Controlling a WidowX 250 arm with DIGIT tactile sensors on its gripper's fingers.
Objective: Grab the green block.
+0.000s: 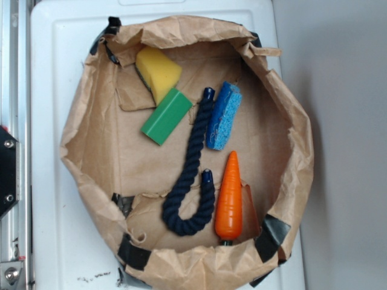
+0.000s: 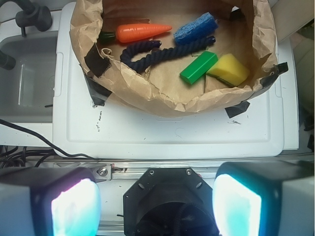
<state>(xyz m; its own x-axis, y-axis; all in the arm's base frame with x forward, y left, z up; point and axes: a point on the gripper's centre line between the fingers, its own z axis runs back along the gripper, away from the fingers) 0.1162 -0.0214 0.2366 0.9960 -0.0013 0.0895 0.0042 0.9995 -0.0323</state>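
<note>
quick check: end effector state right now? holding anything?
End effector: open, holding nothing. Its pads sit wide apart at the bottom of the wrist view, well short of the paper bag; the green block lies untouched inside it.

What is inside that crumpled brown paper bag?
Inside the paper bag lie a green block touching a yellow sponge, a blue sponge, a navy rope and a toy carrot. Whatever sits beneath them or under the folded rim is hidden.

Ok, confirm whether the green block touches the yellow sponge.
Yes, the green block lies against the yellow sponge.
</note>
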